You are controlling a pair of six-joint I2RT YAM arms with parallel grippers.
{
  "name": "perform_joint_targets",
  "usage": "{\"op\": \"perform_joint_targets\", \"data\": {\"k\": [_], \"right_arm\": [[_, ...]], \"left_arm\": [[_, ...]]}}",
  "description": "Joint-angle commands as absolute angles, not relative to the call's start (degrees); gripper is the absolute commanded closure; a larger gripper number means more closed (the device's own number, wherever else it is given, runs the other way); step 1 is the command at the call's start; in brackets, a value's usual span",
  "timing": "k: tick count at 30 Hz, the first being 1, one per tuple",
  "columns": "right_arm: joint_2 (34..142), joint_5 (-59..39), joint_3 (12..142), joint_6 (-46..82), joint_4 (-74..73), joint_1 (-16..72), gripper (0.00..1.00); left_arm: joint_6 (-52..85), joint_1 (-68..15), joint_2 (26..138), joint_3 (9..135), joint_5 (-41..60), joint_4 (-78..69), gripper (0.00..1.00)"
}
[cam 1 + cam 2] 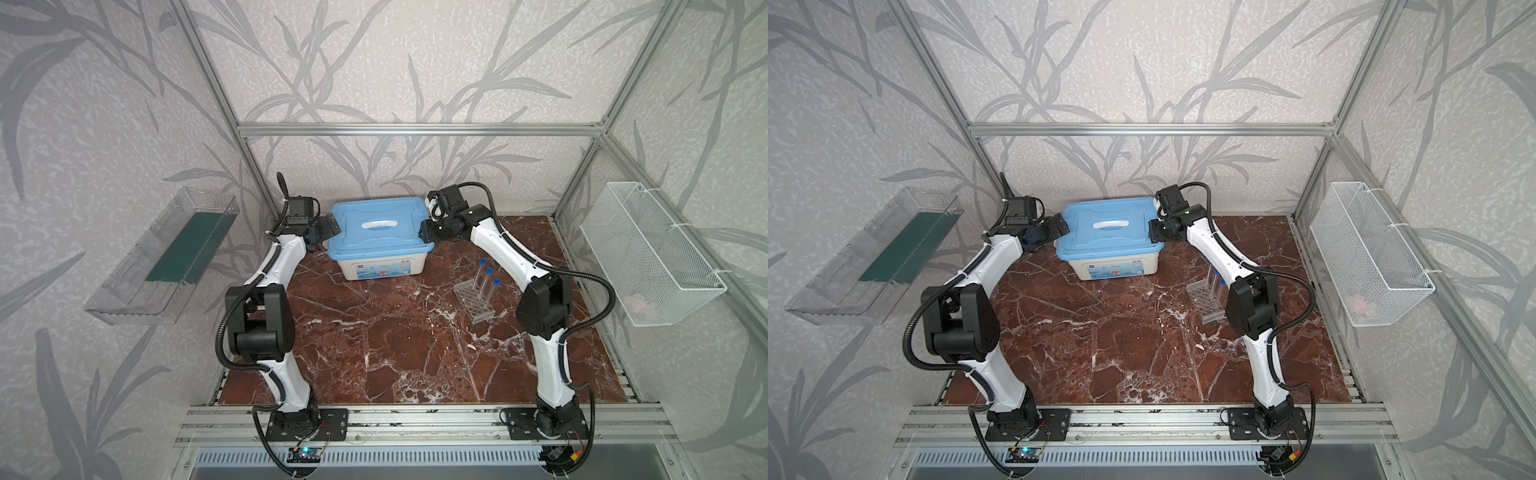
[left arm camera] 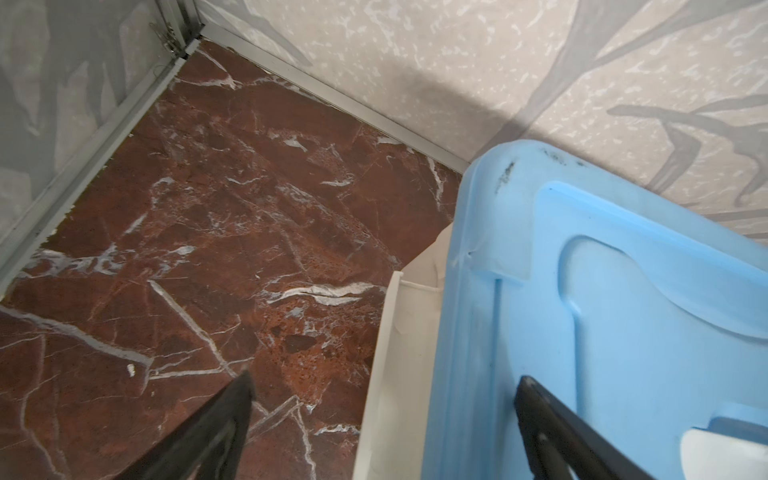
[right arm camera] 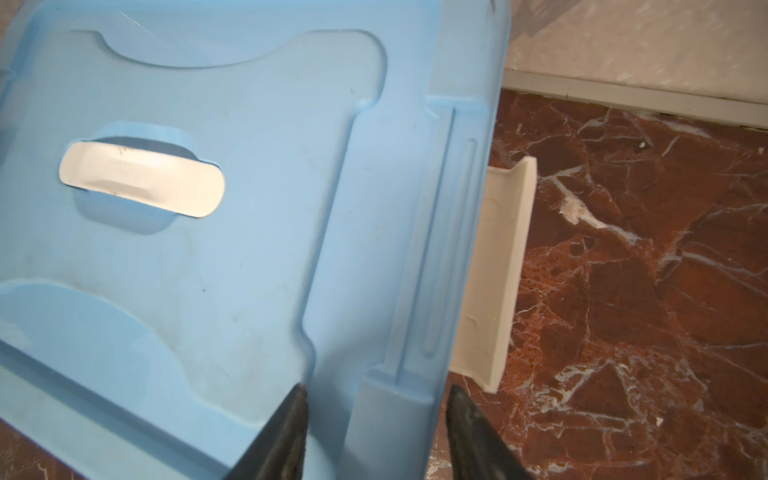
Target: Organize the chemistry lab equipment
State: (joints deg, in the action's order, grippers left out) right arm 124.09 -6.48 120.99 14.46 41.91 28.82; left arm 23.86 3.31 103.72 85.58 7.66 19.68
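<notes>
Three blue-capped test tubes [image 1: 486, 278], one clear rack [image 1: 478, 307], one blue-lidded tub [image 1: 374, 270]; red marble table [image 1: 374, 353], leafy walls [image 1: 374, 62]. Left gripper [image 2: 386, 377] wide open; right gripper [image 3: 377, 387] grip unclear.

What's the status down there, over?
Left tool open, astride the tub edge. Right tool astride the lid rim, grip unclear. Three tubes stand in the rack, away from both tools. Nothing seen in the way.

Pale wallpaper [image 1: 374, 62] with grey leaf shapes is covering 3 walls, with an aluminium frame [image 1: 415, 129] running along the corners and across the back. A red-brown marble-patterned tabletop [image 1: 395, 353] is lying below, while a clear plastic bin [image 1: 124, 299] is hanging at the left and a white wire basket [image 1: 665, 291] at the right.
</notes>
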Motion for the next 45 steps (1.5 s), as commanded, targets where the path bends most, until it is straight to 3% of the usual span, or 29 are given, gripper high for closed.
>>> {"op": "perform_joint_targets", "data": {"k": [1, 5, 8, 17, 27, 33, 36, 42, 45], "right_arm": [[127.3, -6.6, 119.9, 13.1, 47.2, 29.6, 0.47], [126.7, -6.4, 119.0, 13.1, 46.7, 29.6, 0.47], [126.7, -6.9, 119.0, 13.0, 46.7, 29.7, 0.48], [127.6, -6.8, 119.4, 12.9, 46.8, 30.8, 0.48], [127.9, -7.2, 120.0, 12.6, 47.1, 30.9, 0.49], [126.2, -8.6, 120.8, 11.7, 45.5, 30.8, 0.49], [123.9, -11.2, 122.2, 12.2, 43.5, 29.8, 0.42], [120.0, -18.2, 121.2, 15.3, 37.2, 25.7, 0.05], [121.4, -24.4, 120.5, 18.1, 35.2, 23.5, 0.0]], "left_arm": [[26.4, 4.2, 105.1, 82.9, 15.3, 14.4, 0.01], [31.2, 4.8, 106.5, 79.4, 26.0, 5.5, 0.02], [31.5, 4.6, 106.5, 79.1, 27.2, 5.3, 0.09], [22.1, -0.5, 104.4, 85.0, 11.8, 20.5, 0.36], [13.7, -10.2, 110.3, 93.5, -7.4, 34.6, 0.46], [16.2, -10.3, 112.7, 96.2, -9.6, 39.3, 0.5], [18.2, -9.0, 112.5, 95.3, -5.6, 38.2, 0.53], [17.7, -8.6, 111.5, 95.0, -6.2, 37.3, 0.53], [18.0, -8.6, 111.5, 95.3, -5.9, 37.4, 0.53]]}}
